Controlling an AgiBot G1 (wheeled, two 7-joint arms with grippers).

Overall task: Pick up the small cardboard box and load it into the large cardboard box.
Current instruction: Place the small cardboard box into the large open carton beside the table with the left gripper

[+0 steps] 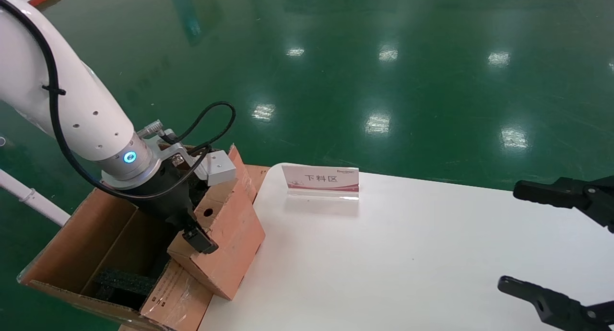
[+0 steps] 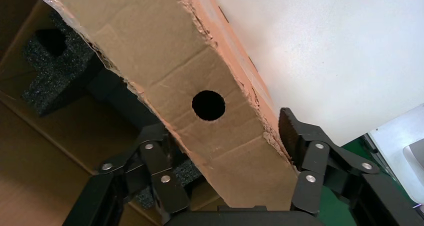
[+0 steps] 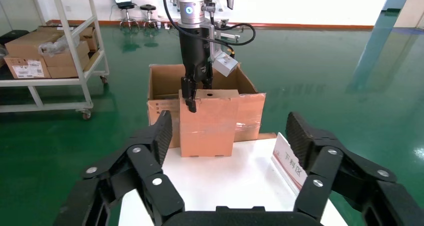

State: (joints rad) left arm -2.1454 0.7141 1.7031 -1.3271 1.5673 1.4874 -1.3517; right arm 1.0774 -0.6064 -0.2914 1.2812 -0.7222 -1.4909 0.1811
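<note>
The small cardboard box (image 1: 225, 244), reddish-brown with a round hole in its top face, stands tilted at the table's left edge, leaning against the large cardboard box (image 1: 62, 244). My left gripper (image 1: 194, 225) is closing on the small box's top end, one finger on each side (image 2: 292, 136). The box fills the left wrist view (image 2: 200, 101) and also shows in the right wrist view (image 3: 207, 123). The carton is open, with black foam (image 1: 120, 280) inside and a taped flap. My right gripper (image 1: 532, 242) is open and empty over the table's right side.
A white table (image 1: 383, 254) carries an acrylic sign (image 1: 320, 180) near its back edge. The carton stands on the green floor left of the table. A shelving cart (image 3: 50, 46) with boxes stands far off behind the carton.
</note>
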